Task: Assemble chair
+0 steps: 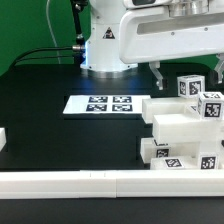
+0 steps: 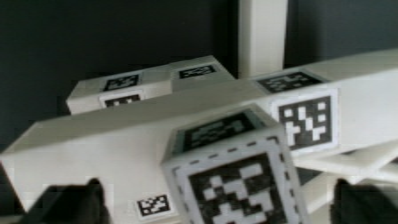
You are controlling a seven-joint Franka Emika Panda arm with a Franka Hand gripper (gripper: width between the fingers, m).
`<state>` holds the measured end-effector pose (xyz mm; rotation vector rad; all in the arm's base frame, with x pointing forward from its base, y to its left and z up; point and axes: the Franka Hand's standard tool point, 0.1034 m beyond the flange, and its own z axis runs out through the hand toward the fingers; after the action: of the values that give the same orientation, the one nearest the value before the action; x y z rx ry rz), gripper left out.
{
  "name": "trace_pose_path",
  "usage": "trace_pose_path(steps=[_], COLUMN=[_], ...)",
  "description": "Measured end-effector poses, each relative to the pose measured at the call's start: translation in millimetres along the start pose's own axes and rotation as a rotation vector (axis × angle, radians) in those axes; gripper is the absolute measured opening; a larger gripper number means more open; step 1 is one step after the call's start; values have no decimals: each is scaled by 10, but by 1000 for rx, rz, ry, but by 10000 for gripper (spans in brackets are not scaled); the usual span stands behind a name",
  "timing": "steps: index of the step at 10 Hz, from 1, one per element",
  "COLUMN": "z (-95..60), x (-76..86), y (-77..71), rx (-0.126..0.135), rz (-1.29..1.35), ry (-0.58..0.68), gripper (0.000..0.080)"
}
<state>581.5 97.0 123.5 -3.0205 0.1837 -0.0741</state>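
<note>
The chair's white parts are joined together at the exterior view's right. A long slab (image 1: 185, 124) rests over a lower tagged piece (image 1: 178, 152). Two tagged blocks (image 1: 191, 87) (image 1: 211, 106) stick up behind them. My gripper (image 1: 188, 76) hangs just above these blocks. In the wrist view its two dark fingers (image 2: 71, 205) stand far apart on either side of a tagged block end (image 2: 231, 168). My gripper (image 2: 222, 208) is open, with a gap showing on both sides of the block. Below it lie a tagged slab (image 2: 107, 135) and another part (image 2: 151, 85).
The marker board (image 1: 104, 103) lies flat on the black table near the robot base (image 1: 105, 45). A long plain white rail (image 1: 100, 182) runs along the front edge. A small white piece (image 1: 3, 140) sits at the exterior view's left edge.
</note>
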Motion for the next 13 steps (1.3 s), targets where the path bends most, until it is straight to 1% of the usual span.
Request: trace_pose_path(steps=[1, 2, 3, 7, 10, 13], z=[0, 1, 0, 1, 7, 15], x=[0, 0, 2, 2, 15, 19], y=[0, -1, 0, 2, 55, 95], rx=[0, 1, 1, 3, 7, 43], rz=[9, 30, 99, 372, 689, 1069], ry=[0, 0, 1, 0, 18, 17], gripper=[389, 389, 282, 282, 284, 284])
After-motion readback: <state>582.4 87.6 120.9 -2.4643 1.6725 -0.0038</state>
